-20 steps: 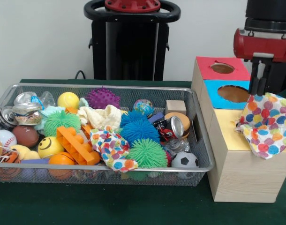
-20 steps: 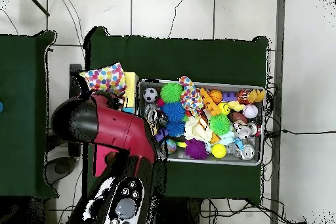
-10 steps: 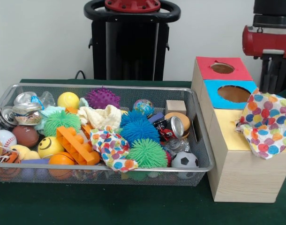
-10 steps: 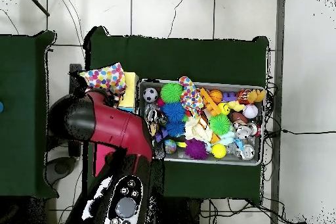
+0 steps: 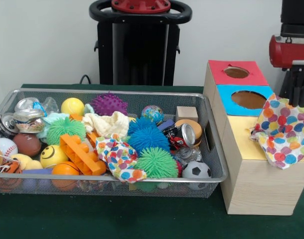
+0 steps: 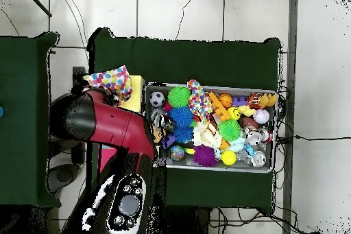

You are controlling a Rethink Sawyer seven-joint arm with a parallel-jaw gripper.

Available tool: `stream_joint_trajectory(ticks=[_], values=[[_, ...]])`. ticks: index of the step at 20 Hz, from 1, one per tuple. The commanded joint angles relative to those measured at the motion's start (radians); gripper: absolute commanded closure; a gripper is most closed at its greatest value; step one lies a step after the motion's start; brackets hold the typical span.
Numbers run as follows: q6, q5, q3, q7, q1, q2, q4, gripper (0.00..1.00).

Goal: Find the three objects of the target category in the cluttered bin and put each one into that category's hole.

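Observation:
The wire mesh bin [image 5: 212, 144] stands on the green table, full of toys; it also shows in the overhead view [image 6: 267, 166]. One spotted cloth [image 5: 119, 158] lies at the bin's front middle, seen from overhead near the bin's front rim. A second spotted cloth [image 5: 284, 132] lies draped over the yellow-surrounded top [image 5: 241, 138] of the wooden box and hides the hole; overhead it shows beside the yellow paper [image 6: 110, 80]. My gripper [image 5: 300, 89] hangs at the right edge, behind and above that cloth, apart from it.
The red-surrounded hole [image 5: 236, 72] and blue-surrounded hole [image 5: 248, 99] sit behind the yellow part. A cream cloth [image 5: 108, 123], spiky balls [image 5: 148, 137], an orange brick [image 5: 81, 153], cans and a soccer ball [image 5: 196, 170] fill the bin. My red arm [image 6: 103, 125] covers the box's back half overhead.
My gripper has moved to the right, still above the spotted cloth on the box. That cloth and the bin's contents have not moved.

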State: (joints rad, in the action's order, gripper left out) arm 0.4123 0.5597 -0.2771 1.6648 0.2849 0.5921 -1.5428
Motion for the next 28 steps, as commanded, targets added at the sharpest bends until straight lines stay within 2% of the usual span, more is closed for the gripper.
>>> stream_joint_trajectory(ticks=[1, 8, 16, 28], values=[[-0.001, 0.038, 0.105, 0.243, -0.044, -0.089, 0.076, 1.00], [-0.049, 0.043, 0.127, 0.237, -0.059, -0.098, 0.067, 1.00], [-0.143, 0.022, 0.186, 0.214, -0.099, -0.097, 0.005, 1.00], [-0.209, 0.010, 0.177, 0.241, -0.079, -0.128, -0.039, 1.00]])
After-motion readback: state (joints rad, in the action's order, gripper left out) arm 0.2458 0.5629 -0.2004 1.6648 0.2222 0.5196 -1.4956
